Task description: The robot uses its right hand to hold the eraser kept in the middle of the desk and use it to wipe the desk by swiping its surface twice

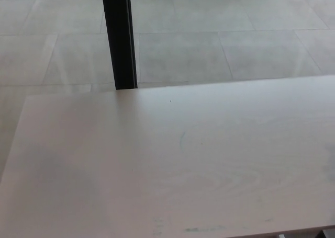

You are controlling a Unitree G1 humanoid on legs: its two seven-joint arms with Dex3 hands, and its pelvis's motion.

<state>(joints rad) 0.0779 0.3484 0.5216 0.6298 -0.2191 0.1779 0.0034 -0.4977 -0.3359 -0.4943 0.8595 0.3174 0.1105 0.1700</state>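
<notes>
Pale wood fills the head view, the desk [172,165] running from its far edge at mid-picture down to its near edge at the bottom. Faint curved mark [182,139] sits near the middle of the top, a tiny dark speck [170,101] close to the far edge, some smudging [201,229] along the near edge. Black post [118,36] stands just behind the far edge toward the left, grey floor tiles [235,34] beyond. Neither robot hand shows, so their state can't be told, and the eraser is out of sight too
</notes>
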